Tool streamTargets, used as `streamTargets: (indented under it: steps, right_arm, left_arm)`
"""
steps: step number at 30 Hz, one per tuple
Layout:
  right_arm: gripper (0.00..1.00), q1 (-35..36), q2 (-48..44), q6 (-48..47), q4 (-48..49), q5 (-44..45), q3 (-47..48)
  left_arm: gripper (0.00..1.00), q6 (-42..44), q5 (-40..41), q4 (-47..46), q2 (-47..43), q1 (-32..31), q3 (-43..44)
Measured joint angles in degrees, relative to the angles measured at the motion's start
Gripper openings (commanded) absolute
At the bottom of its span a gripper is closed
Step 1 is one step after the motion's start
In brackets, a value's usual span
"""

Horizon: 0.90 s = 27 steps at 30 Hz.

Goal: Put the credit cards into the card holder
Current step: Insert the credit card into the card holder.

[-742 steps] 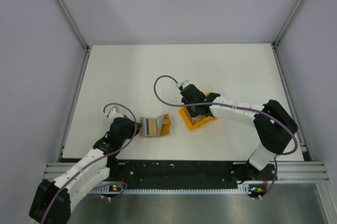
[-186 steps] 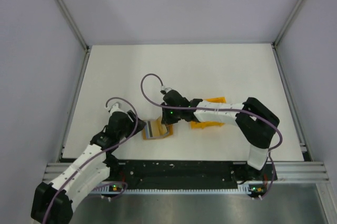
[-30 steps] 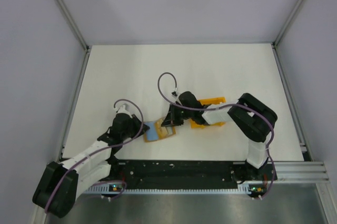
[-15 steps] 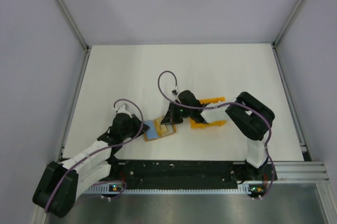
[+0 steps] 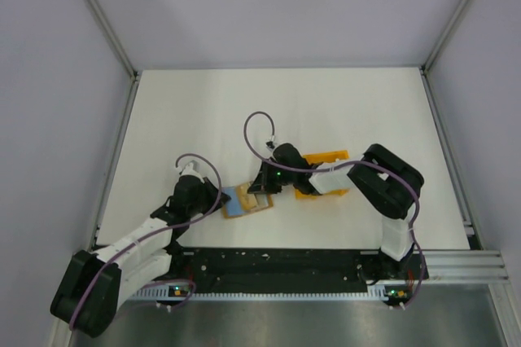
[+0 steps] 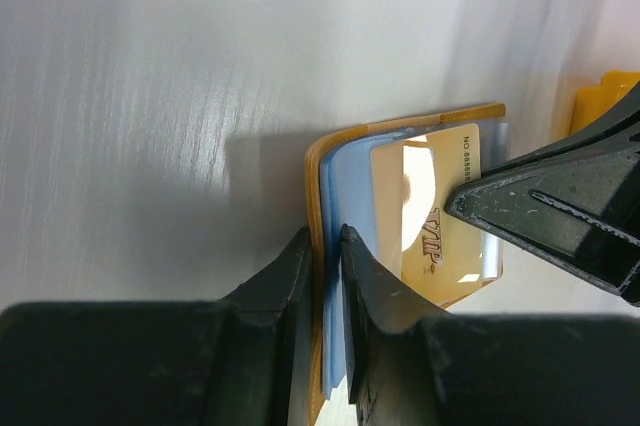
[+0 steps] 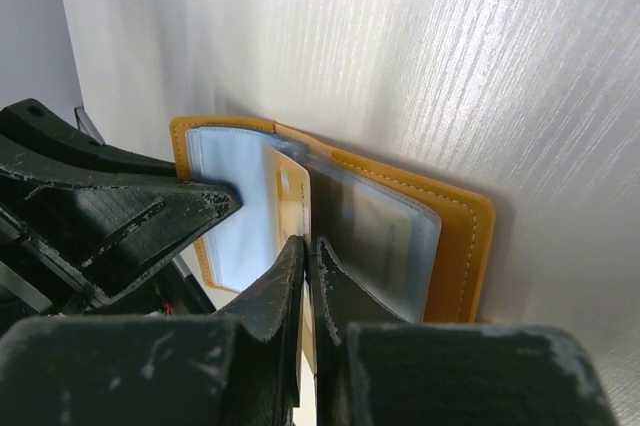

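Top view: small orange folding wallet lies open on the white table, near the arm bases. Left claw is at its left edge, right claw over its middle. The wallet's light blue inner sleeve lies on the left half.

Left wrist: left claw nearly closed, pinching the wallet's orange cover edge together with its blue inner sleeve. A thin pale-gold card printed VIP lies over the inside.

Right wrist: right claw fully closed, nipping the gold card edge-on at the wallet's fold. Can't tell if it's in a pocket.

Between left end effector and right end effector, the card holder (card atop its inside)
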State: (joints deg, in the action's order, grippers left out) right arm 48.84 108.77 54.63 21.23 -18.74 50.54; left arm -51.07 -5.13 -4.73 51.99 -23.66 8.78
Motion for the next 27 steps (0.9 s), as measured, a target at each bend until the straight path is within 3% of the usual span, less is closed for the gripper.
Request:
streamTargets:
  steps: [3, 11, 17, 21, 27]
  right_arm:
    - [0.0, 0.09, 0.0, -0.02, -0.11, -0.13, 0.0]
    - [0.01, 3.3, -0.02, 0.11, -1.09, 1.14, 0.15]
    - [0.07, 3.89, -0.02, 0.13, -2.49, 0.7, 1.07]
    - [0.0, 4.04, -0.02, -0.04, -4.63, 0.76, 1.9]
    - [0.0, 3.43, -0.02, -1.6, -8.44, 1.07, 3.61]
  left_arm:
    - [0.28, -0.04, 0.0, 0.0, -0.09, 0.0, -0.02]
    - [0.35, -0.83, -0.42, -1.18, -1.03, 0.0, -0.85]
    - [0.37, -1.55, -0.61, -2.49, -1.25, 0.02, -1.49]
    - [0.37, -1.57, -0.59, -2.58, -1.29, 0.0, -1.51]
    - [0.34, -1.49, 2.16, 3.76, -3.67, -0.02, -0.02]
